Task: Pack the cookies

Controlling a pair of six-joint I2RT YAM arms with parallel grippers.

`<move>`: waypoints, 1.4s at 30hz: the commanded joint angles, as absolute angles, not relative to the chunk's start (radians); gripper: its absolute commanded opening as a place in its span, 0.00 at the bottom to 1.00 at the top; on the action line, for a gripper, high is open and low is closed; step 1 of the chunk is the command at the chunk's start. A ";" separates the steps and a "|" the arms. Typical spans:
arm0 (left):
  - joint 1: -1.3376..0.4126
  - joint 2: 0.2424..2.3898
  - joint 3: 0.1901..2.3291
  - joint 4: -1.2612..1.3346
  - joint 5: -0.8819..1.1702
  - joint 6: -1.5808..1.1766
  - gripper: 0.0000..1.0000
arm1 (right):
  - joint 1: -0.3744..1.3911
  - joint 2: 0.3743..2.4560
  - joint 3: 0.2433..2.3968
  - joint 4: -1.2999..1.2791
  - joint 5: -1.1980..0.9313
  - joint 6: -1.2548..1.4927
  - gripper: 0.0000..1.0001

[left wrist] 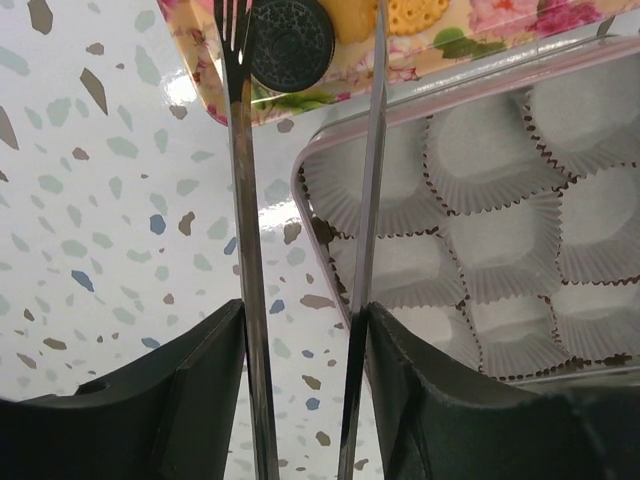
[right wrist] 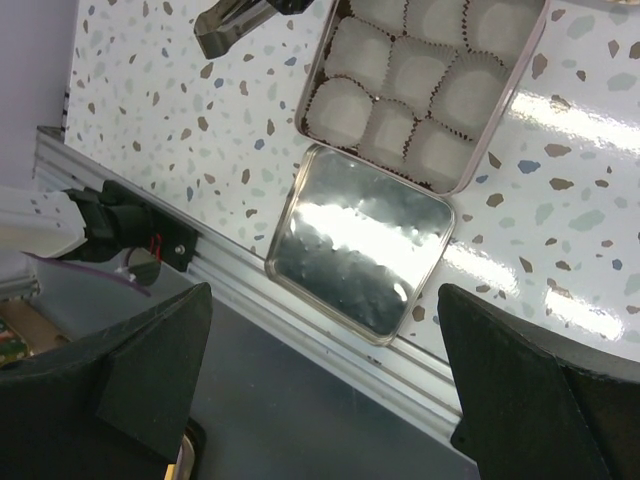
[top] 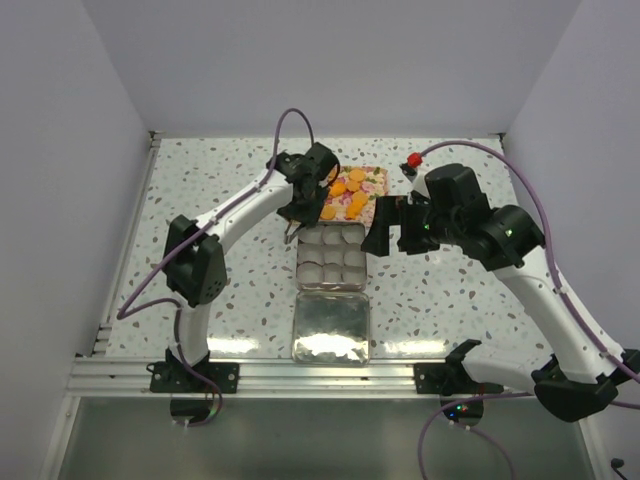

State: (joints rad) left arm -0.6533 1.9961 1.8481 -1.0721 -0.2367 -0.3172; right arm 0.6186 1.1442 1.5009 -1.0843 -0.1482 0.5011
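The cookies (top: 352, 190) lie on a floral tray (top: 375, 178); most are orange. My left gripper (top: 305, 200) is closing on a pair of metal tongs (left wrist: 245, 250), one arm against each finger (left wrist: 200, 380). A black cookie (left wrist: 290, 45) lies on the tray's corner (left wrist: 210, 80) between the tong tips, beside the forked one, and an orange cookie (left wrist: 415, 15) sits just past it. The open tin (top: 331, 255) holds white paper cups (left wrist: 490, 150) with nothing in them. My right gripper (top: 392, 232) hangs open to the right of the tin, holding nothing.
The tin's shiny lid (top: 332, 328) lies flat just in front of the tin, close to the aluminium rail (right wrist: 300, 310) at the table's near edge. A small red part is fixed to the right arm, right of the tray.
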 commanded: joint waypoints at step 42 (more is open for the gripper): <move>-0.709 1.441 1.495 -1.025 -0.198 -0.350 0.23 | 0.615 1.141 1.470 -1.029 -0.209 0.491 0.99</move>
